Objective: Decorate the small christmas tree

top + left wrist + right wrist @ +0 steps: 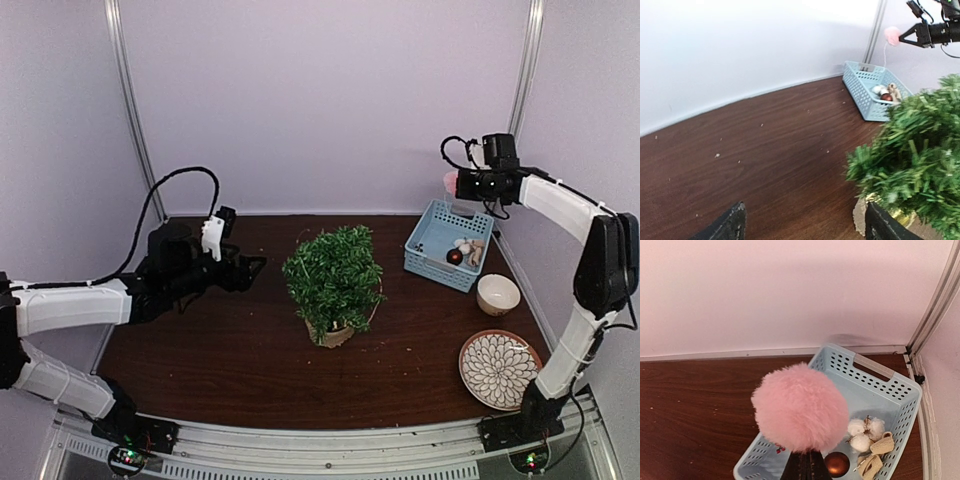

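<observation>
Evidently the decorating has barely begun: the small christmas tree (335, 275), bushy dark green needles in a round tan burlap-wrapped pot, stands near the middle of the dark brown wooden bench (220, 340), and no ornament shows on its branches in any view.

The right end effector (804, 460) is raised above the light blue perforated plastic basket (432, 262) at the far right, its fingers pressed together and pinching the base of a fluffy pink pompom (800, 407). So one ornament looks picked and lifted but not yet carried across to the tree, which sits well to the left of it.

The left end effector (805, 227) hovers well above the bench just left of the tree, fingers spread wide and holding nothing.

Left to do, by my reading: hang the pompom, then the pieces lying in the basket, namely a shiny red-brown ball (836, 463), white cotton puffs (865, 432) and a beige burlap bow (877, 450).
</observation>
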Robot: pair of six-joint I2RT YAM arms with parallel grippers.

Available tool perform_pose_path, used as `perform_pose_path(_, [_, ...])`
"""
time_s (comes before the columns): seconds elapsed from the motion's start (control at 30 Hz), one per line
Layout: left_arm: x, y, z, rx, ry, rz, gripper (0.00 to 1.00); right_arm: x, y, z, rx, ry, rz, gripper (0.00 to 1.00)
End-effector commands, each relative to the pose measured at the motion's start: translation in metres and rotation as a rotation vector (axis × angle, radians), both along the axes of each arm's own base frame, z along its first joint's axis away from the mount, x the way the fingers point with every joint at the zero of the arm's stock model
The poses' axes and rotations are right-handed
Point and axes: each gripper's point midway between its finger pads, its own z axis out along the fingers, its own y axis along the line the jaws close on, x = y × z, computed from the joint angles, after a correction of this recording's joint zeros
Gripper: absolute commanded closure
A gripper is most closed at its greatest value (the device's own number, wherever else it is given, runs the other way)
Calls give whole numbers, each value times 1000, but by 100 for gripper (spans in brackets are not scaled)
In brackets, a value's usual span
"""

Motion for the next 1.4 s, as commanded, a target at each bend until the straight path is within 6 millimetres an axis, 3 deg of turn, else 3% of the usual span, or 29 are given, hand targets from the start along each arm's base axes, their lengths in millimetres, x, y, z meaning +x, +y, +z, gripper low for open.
perform_pose_path(0.0, [-14, -11, 30, 1, -153, -74, 19, -38, 33, 60, 47, -121, 87, 100])
perform_pose_path(0.27, [-55, -21, 43, 60, -290, -194, 23, -128, 79, 121, 87, -228, 259, 100])
perform_pose_path(0.43, [-91, -39, 36, 130, -350, -303, 27, -190, 115, 137, 134, -256, 422, 100])
perform_pose_path(0.6, [-122, -59, 33, 130, -370, -406, 31, -243, 148, 137, 198, -257, 569, 100])
perform_pose_path(0.93, [-171, -116, 61, 165, -514, -587, 42, -303, 197, 155, 323, -299, 786, 100])
perform_pose_path(1.07, [-185, -122, 70, 154, -562, -616, 45, -328, 214, 158, 358, -301, 870, 100])
perform_pose_path(1.37, [-194, -128, 72, 114, -590, -580, 50, -377, 246, 142, 434, -257, 1003, 100])
